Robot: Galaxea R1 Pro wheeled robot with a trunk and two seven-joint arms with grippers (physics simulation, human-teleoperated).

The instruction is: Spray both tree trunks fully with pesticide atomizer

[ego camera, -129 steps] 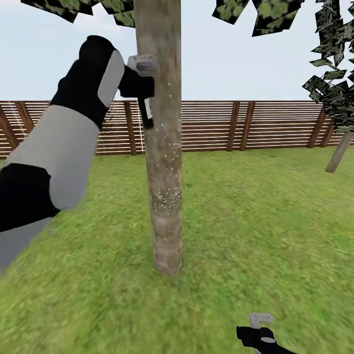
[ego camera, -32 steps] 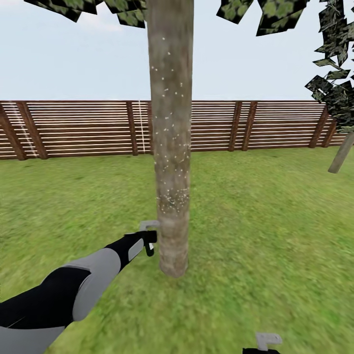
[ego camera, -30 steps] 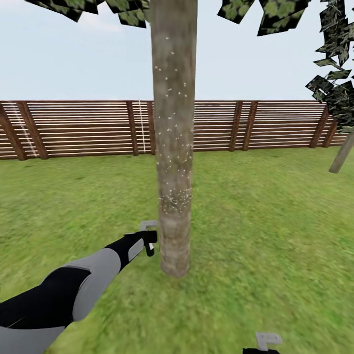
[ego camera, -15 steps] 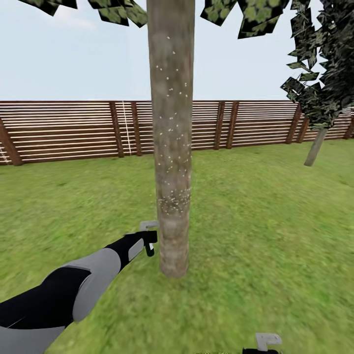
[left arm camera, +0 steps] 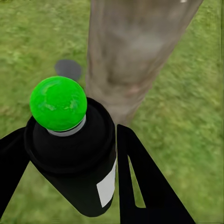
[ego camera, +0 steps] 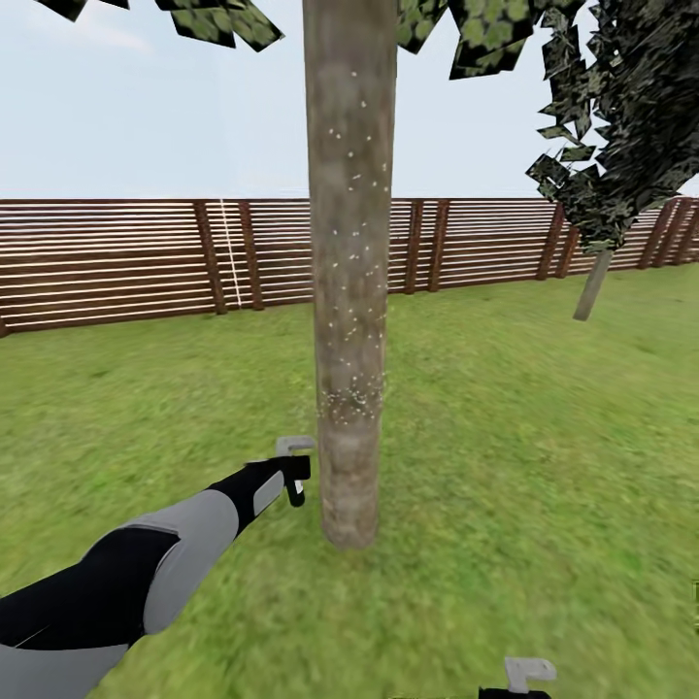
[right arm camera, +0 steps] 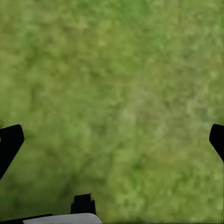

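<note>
Pale, mottled bark of the straight grey-tan tree trunk [ego camera: 349, 291] carries white spray specks above its base. My left gripper [left arm camera: 70, 154] clamps the small dark cylindrical atomizer bottle with white label and green top dot [left arm camera: 74, 158], held just beside the trunk's foot. I judge the bottle rigid, light and smooth-walled; grip stays mid-body, clear of the nozzle. My right gripper [right arm camera: 112, 140] hangs spread and empty over green lawn [right arm camera: 112, 70], well apart from the trunk.
</note>
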